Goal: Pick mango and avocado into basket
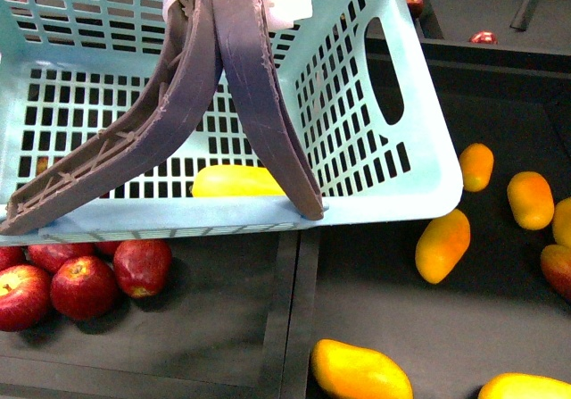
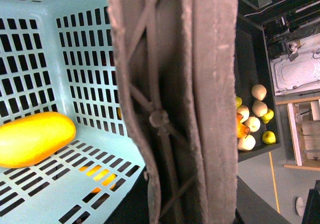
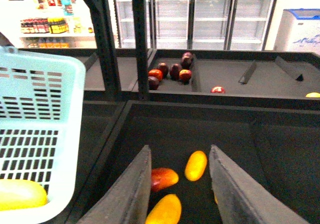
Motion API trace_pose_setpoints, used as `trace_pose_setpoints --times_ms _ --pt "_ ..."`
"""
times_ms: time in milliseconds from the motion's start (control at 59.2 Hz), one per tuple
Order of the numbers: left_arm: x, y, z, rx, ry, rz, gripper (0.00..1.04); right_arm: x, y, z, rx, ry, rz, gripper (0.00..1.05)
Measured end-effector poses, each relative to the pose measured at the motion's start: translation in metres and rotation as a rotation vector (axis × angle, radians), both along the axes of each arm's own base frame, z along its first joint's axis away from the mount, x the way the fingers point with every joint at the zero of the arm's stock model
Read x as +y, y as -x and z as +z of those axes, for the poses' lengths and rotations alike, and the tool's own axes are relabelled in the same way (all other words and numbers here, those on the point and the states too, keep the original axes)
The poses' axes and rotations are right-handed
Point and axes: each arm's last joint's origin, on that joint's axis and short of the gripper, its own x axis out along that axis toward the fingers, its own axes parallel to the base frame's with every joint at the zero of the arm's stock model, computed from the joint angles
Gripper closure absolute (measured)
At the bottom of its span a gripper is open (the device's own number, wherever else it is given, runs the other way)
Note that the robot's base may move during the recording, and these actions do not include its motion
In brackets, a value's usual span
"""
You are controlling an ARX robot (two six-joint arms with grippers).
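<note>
Right arm: the right gripper (image 3: 180, 184) hovers over a dark bin (image 3: 280, 149). Its two grey fingers (image 3: 131, 191) are spread wide with nothing between them, so it is released. In the right wrist view, three loose mangoes (image 3: 196, 165) lie on the bin floor below the gap between the fingers.

Left arm: the left gripper is clenched on the basket handles. The left wrist view is filled close-up by the two grey-brown handles (image 2: 200, 83), which are pressed together.

Basket (image 1: 419, 194): turquoise with slotted walls. In the front view it fills the upper left. Both handles (image 1: 259, 104) are swung up to meet at the top, where white zip ties (image 1: 285, 8) bind them.

Contents: one yellow mango (image 1: 236, 180) lies on its side on the slotted floor against the near wall. It is seen again from the left wrist camera (image 2: 32, 139) and as an edge in the right wrist view (image 3: 20, 194). Orange colour shows through the floor slots.

Surroundings:
- Red apples (image 1: 85, 283) are heaped in the compartment under the basket's near-left edge.
- More mangoes (image 1: 443, 245) are scattered in the compartment to the right.
- Pale pears (image 2: 255, 119) sit in a bin beyond the handles.
- Dark red fruit (image 3: 172, 71) sits in a far compartment.
</note>
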Motion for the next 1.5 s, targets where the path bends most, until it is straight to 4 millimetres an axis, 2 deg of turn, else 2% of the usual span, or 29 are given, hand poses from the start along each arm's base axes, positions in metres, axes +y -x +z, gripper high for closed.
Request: trace_pose_setpoints --times_ms 34,85,135,270,321,389,1504 --pt "0.0000 0.0000 0.0000 0.000 0.000 0.000 0.88 -0.0015 0.0001 0.0001 -0.002 0.000 -0.016 0.56" --pt "0.0000 0.0000 0.0000 0.000 0.000 -0.001 0.88 -0.0023 0.0001 0.0001 -0.001 0.001 -0.017 0.42" --pt "0.0000 0.0000 0.0000 0.000 0.000 -0.001 0.88 -0.0023 0.0001 0.0000 -0.001 0.001 -0.016 0.36" --pt "0.0000 0.0000 0.0000 0.000 0.000 0.000 0.88 -0.0025 0.0001 0.0000 -0.001 0.001 -0.018 0.11" --pt "0.0000 0.0000 0.0000 0.000 0.000 0.000 0.88 -0.0025 0.0001 0.0000 -0.001 0.001 -0.018 0.06" --pt "0.0000 0.0000 0.0000 0.000 0.000 0.000 0.88 -0.0025 0.0001 0.0000 -0.001 0.002 -0.018 0.08" --pt "-0.0002 0.0001 0.0000 0.001 0.002 -0.004 0.88 -0.0027 0.0002 -0.0018 0.005 0.003 -0.019 0.08"
